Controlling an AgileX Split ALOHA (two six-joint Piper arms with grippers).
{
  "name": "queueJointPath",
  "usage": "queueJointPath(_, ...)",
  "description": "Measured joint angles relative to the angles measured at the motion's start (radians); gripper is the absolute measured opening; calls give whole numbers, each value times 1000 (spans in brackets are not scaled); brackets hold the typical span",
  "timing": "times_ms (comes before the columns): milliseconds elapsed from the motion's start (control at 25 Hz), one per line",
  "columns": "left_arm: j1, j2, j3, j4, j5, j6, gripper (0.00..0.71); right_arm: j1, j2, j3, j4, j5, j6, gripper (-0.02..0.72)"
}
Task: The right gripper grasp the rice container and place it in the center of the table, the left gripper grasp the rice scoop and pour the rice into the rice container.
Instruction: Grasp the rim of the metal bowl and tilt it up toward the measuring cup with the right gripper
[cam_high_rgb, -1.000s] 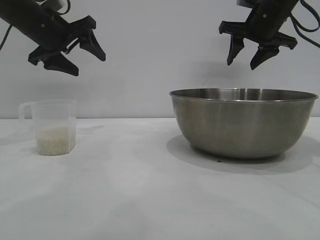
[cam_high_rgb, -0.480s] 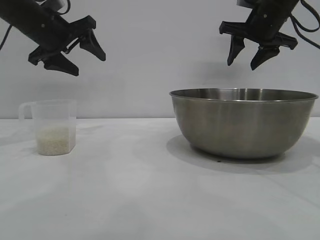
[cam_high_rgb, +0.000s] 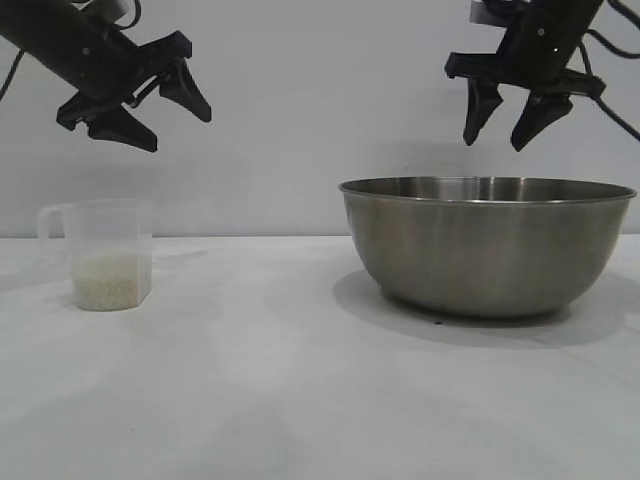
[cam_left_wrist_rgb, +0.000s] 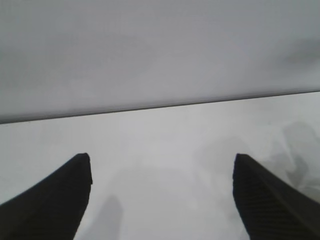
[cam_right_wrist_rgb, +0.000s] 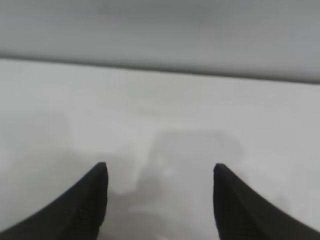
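Observation:
The rice container (cam_high_rgb: 487, 245), a large steel bowl, stands on the white table (cam_high_rgb: 280, 400) at the right. The rice scoop (cam_high_rgb: 100, 253), a clear plastic cup with a handle on its left, stands at the left with white rice (cam_high_rgb: 104, 280) in its lower part. My right gripper (cam_high_rgb: 495, 140) is open and empty, high above the bowl's rim. My left gripper (cam_high_rgb: 178, 130) is open and empty, high above the scoop and slightly to its right. Both wrist views show only spread black fingers (cam_left_wrist_rgb: 55, 200) (cam_right_wrist_rgb: 75, 205) over bare table.
A plain grey wall (cam_high_rgb: 300, 100) stands behind the table. The table's far edge meets it in the left wrist view (cam_left_wrist_rgb: 160, 106) and the right wrist view (cam_right_wrist_rgb: 160, 70).
The right gripper has shifted a little to the right and lower above the bowl. The left gripper, scoop and bowl have not moved.

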Motion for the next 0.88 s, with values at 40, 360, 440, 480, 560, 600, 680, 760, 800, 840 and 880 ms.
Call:
queueJointPath(40,0,0,0,0,1,0,513,0,-8,0,-2,44,0,387)
queueJointPath(360,0,0,0,0,2,0,513,0,-46,-2,-18,198,31,387)
queueJointPath(440,0,0,0,0,2,0,513,0,-53,-2,-26,198,60,387)
queueJointPath(480,0,0,0,0,2,1,513,0,-54,-2,-33,200,75,387)
queueJointPath(560,0,0,0,0,2,1,513,0,-58,8,-50,198,101,387)
queueJointPath(600,0,0,0,0,2,1,513,-2,-61,23,-52,198,103,387)
queueJointPath(680,0,0,0,0,2,1,513,-2,-62,61,-53,198,105,387)
queueJointPath(760,0,0,0,0,2,1,513,-2,-62,101,-53,198,105,387)
queueJointPath(800,0,0,0,0,2,1,513,-2,-62,122,-53,198,105,387)
queueJointPath(840,0,0,0,0,2,1,513,-2,-62,139,-54,198,105,387)
queueJointPath(880,0,0,0,0,2,1,513,-2,-62,155,-54,198,105,387)
